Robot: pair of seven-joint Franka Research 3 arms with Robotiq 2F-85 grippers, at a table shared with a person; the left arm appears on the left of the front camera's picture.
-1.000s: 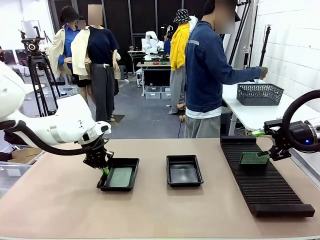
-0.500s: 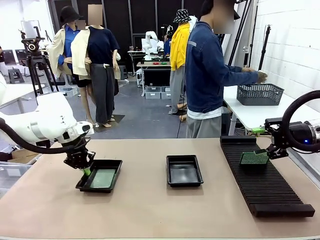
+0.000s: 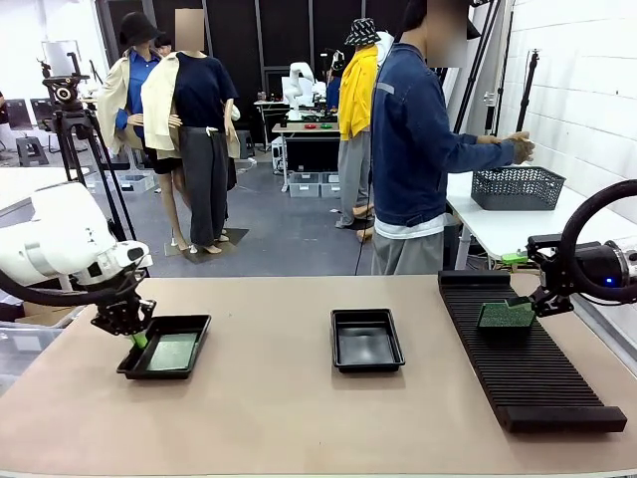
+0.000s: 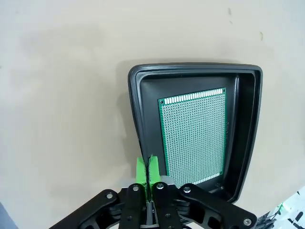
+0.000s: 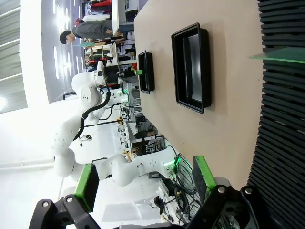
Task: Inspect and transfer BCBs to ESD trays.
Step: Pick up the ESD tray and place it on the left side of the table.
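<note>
Left pincer (image 4: 147, 166) clamped on the rim of a tray (image 4: 248, 119) at the left of the worktop (image 3: 299, 418), a BCB (image 4: 193, 136) lying flat inside. The right pincer (image 5: 143, 180) (jaws wide apart, holding nothing) hovers near a second BCB (image 3: 506, 316) on the rack (image 3: 542, 383). Another tray (image 3: 366, 344) sits empty mid-worktop.

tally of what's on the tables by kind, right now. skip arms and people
ESD tray: 2
BCB: 2, one lying in the left tray, one standing in the rack
Black slotted rack: 1
Grey wire mesh basket: 1
Total: 6
</note>
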